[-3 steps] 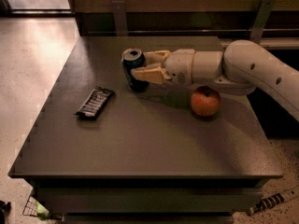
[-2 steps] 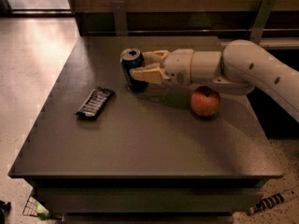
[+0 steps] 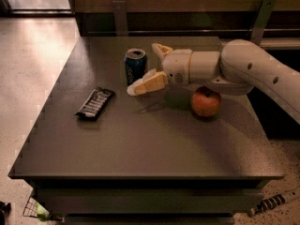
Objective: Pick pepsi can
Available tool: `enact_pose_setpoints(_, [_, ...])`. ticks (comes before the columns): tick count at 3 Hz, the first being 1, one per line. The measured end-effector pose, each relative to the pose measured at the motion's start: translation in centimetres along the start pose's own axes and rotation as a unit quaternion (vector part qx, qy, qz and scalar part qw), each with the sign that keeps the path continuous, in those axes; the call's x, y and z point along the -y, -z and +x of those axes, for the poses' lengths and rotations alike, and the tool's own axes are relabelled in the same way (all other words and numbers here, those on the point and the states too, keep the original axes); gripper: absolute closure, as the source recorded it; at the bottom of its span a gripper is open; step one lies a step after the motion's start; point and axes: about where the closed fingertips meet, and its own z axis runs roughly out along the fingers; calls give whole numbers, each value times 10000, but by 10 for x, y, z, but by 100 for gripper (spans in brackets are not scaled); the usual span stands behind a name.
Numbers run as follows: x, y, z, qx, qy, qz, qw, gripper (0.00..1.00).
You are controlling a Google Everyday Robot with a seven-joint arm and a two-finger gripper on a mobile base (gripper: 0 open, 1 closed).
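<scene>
1. Dark grey table (image 3: 140, 149) is filling most of the view, with pale floor (image 3: 33, 55) lying to its left and a low wall running behind it.
2. Reaching in from the right, the gripper (image 3: 142, 69) is hanging low over the table's far half with its jaws spread wide; one of its fingers (image 3: 149, 84) is crossing in front of the pepsi can (image 3: 135, 64) while the other is pointing past the can's right side.
3. The can is standing upright, not yet clasped.
4. Beyond the wrist, the white arm (image 3: 253, 69) is passing over an apple (image 3: 205, 103); a black snack-bar wrapper (image 3: 95, 103) is lying well apart to the left.
5. Judging by this, the approach is ending: the next move is calling for a short push left to centre the can, then a squeeze without tipping it.
</scene>
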Motion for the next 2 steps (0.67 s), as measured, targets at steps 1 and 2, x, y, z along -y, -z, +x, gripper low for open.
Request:
enact_pose_setpoints(1, [2, -6, 0, 3, -21, -22, 10000, 0])
enact_pose_setpoints(2, [8, -20, 2, 33, -91, -55, 9999, 0])
